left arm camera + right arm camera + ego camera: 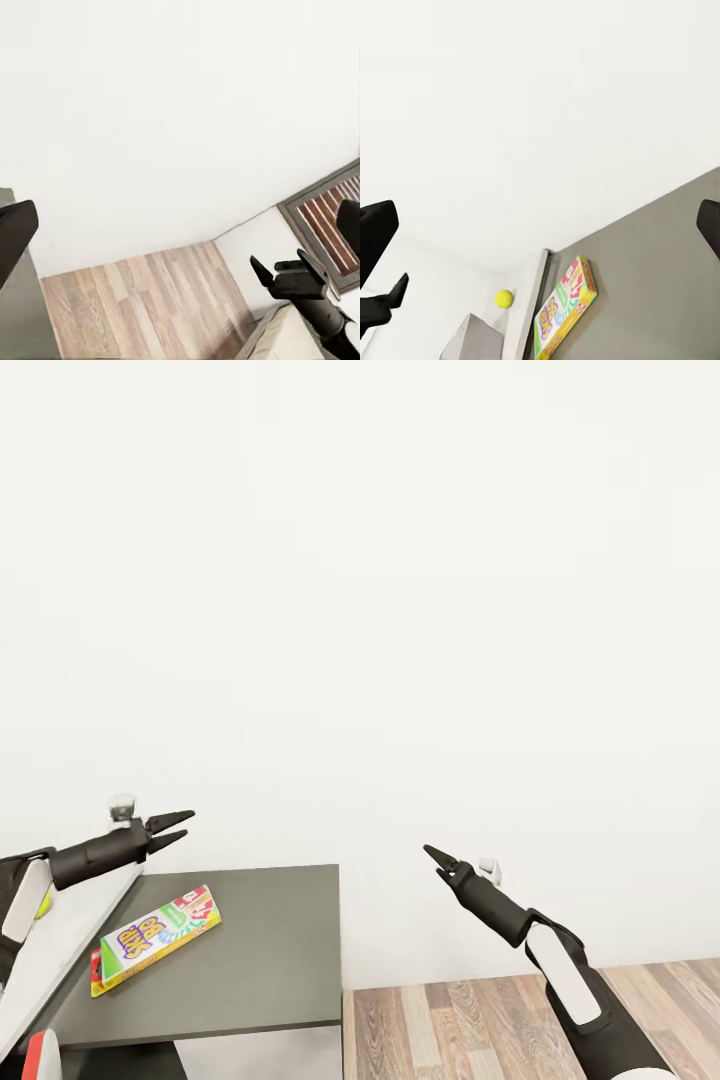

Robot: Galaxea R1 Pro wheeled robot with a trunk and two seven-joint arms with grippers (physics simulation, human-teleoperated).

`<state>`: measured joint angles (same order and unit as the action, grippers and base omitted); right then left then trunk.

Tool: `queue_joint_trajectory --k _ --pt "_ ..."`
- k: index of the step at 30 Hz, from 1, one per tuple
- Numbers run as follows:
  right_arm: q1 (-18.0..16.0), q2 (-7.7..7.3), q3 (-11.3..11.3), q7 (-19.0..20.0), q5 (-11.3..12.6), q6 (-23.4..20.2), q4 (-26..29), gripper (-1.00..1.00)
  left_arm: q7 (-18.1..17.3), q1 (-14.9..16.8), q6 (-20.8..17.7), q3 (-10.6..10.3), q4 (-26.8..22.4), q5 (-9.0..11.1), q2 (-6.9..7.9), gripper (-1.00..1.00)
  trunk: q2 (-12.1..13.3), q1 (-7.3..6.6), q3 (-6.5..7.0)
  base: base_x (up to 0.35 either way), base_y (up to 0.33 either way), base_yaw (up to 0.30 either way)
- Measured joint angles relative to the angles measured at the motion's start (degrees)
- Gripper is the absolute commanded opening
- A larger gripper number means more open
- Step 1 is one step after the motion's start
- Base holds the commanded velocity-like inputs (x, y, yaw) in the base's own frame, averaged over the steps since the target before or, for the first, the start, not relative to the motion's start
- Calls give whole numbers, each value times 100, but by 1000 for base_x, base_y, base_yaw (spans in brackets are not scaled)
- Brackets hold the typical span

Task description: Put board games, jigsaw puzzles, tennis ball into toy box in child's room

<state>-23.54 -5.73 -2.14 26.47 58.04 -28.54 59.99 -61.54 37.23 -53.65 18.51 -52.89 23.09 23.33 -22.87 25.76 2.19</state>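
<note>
Left gripper [180, 828] slightly spread and empty above a dark-topped cabinet [270, 960] bearing one board game [153, 939]; right gripper [432, 854] slightly open, empty.

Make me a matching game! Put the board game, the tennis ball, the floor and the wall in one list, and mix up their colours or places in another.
Things:
1. board game
2. tennis ball
3. floor
4. wall

Clues:
A. plain white
B. brown wooden planks
C. lying flat on the dark grey cabinet top
D. small, round and yellow

Pairs: 1-C, 2-D, 3-B, 4-A
</note>
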Motion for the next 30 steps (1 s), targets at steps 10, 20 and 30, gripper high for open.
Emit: queue_joint_trajectory --k 10,20,30 --pt "0 -42 3 -254 -4 -48 83 100 3613 239 681 -197 -191 -45 -676 100 1 0 0 0 0 0" --pt "0 -115 1 -829 55 -205 133 100 6291 527 1450 -1045 77 -86 -1081 100 1 0 0 0 0 0" --pt "0 -153 -3 -829 34 -271 428 100 6601 1549 2486 -1900 1956 -583 -1316 100 0 0 1 0 0 0"
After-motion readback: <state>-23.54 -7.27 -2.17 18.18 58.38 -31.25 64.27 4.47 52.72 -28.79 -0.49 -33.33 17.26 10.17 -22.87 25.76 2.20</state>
